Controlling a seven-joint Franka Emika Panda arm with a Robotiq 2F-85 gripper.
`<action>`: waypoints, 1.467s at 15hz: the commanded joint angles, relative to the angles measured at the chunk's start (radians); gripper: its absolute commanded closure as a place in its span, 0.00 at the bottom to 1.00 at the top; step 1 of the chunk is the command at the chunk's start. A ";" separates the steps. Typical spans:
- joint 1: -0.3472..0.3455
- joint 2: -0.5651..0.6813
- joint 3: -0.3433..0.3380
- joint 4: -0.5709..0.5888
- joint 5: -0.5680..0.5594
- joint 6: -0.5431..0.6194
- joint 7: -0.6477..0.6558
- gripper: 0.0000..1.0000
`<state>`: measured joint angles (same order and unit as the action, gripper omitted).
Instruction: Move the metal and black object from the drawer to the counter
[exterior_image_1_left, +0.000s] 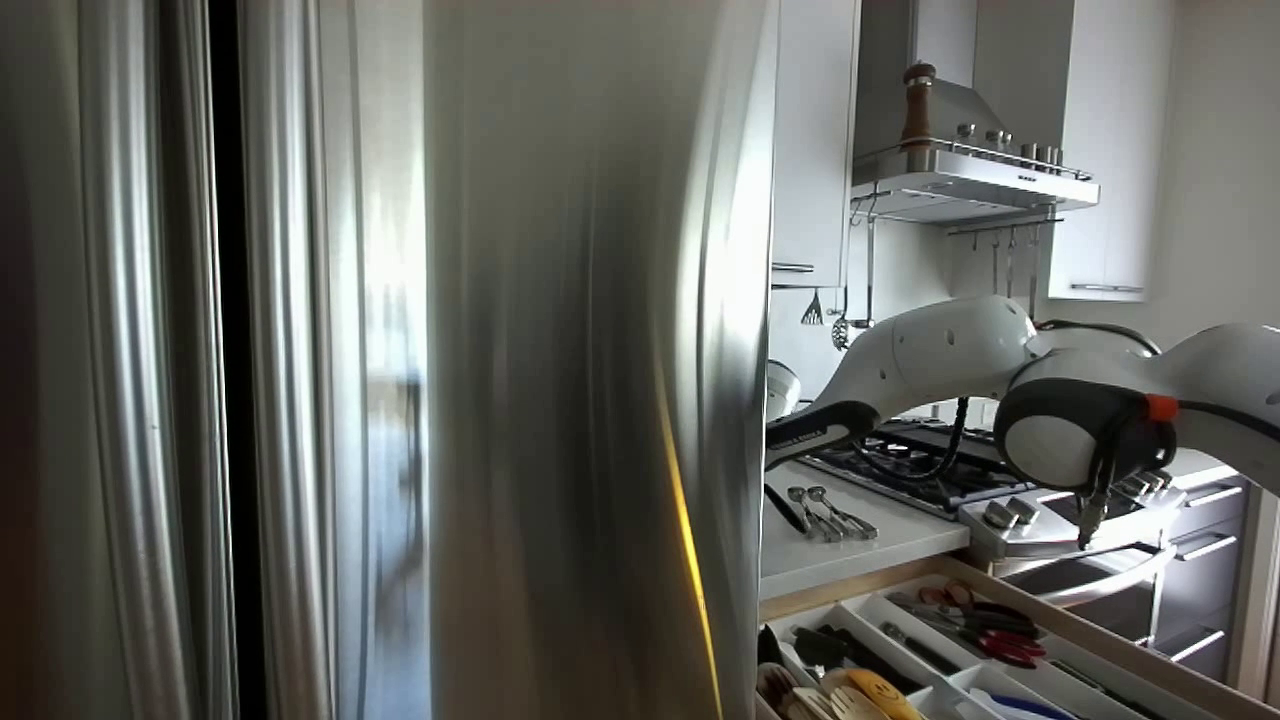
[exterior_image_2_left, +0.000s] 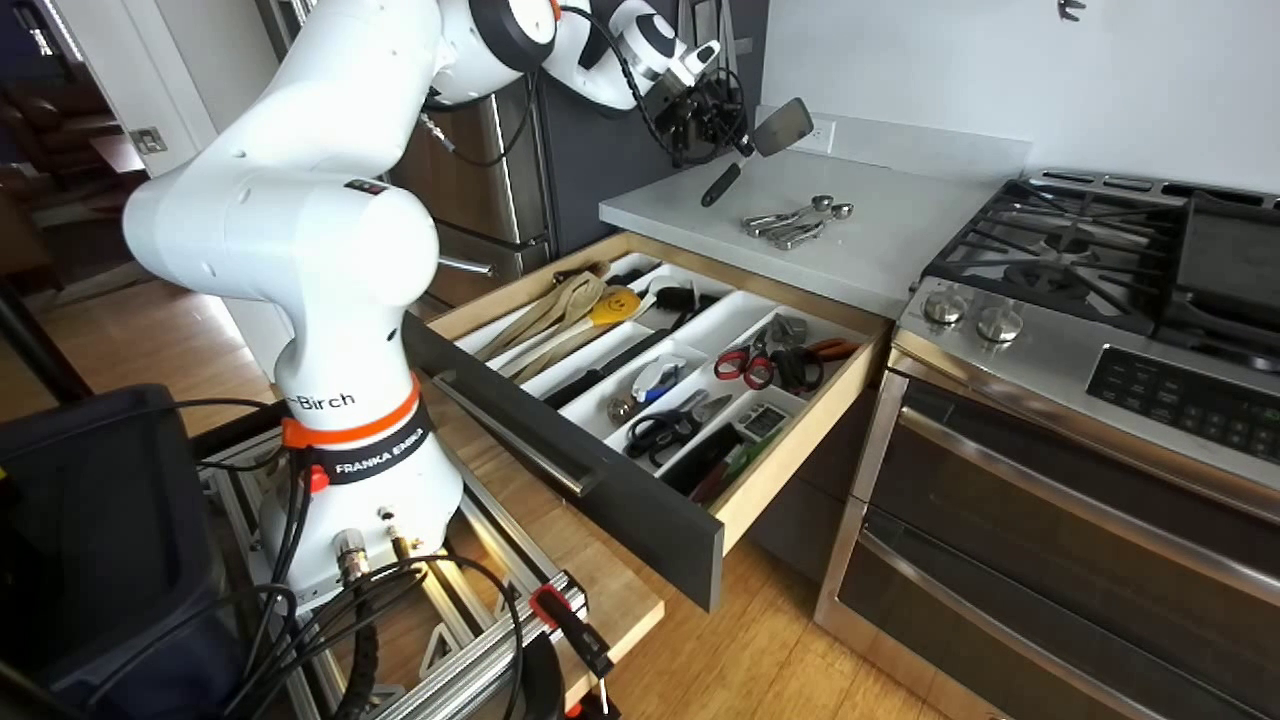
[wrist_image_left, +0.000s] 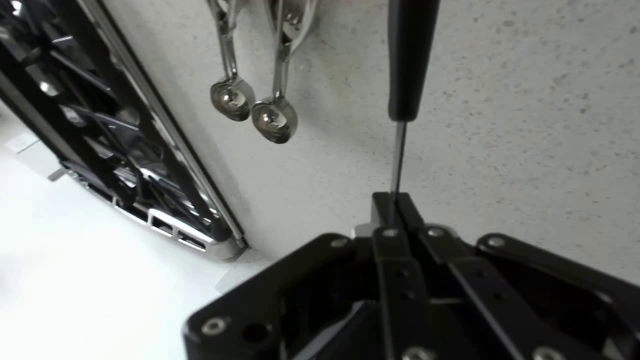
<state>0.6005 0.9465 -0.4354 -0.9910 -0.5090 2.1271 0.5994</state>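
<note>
Spatula (exterior_image_2_left: 785, 127), metal-shafted and black-handled, is held over the counter (exterior_image_2_left: 900, 190); whether its handle (wrist_image_left: 412, 60) tip touches down is hard to judge from these angles. The gripper (wrist_image_left: 395, 197) is closed about the slim shaft (wrist_image_left: 398, 155), handle running on past the grip, blade to the other side, presumably because that narrow neck suits a pinch. Scoops (wrist_image_left: 274, 120) lie on the counter near the handle; the drawer (exterior_image_2_left: 660, 530) stands pulled out below, likely for reach.

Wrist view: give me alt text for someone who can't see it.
A gripper pinches a black-handled utensil by its thin metal shank, its head unclear, over a speckled counter. Two metal ice-cream scoops lie to the left, cut off by the top edge, with a gas cooktop farther left.
</note>
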 joint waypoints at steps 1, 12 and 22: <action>0.038 0.075 -0.063 0.071 -0.096 -0.083 -0.019 0.99; 0.030 0.163 -0.052 0.119 -0.125 -0.086 -0.091 0.86; 0.023 0.162 -0.042 0.125 -0.109 -0.084 -0.127 0.58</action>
<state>0.6300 1.0829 -0.4845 -0.9132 -0.6266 2.0661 0.4941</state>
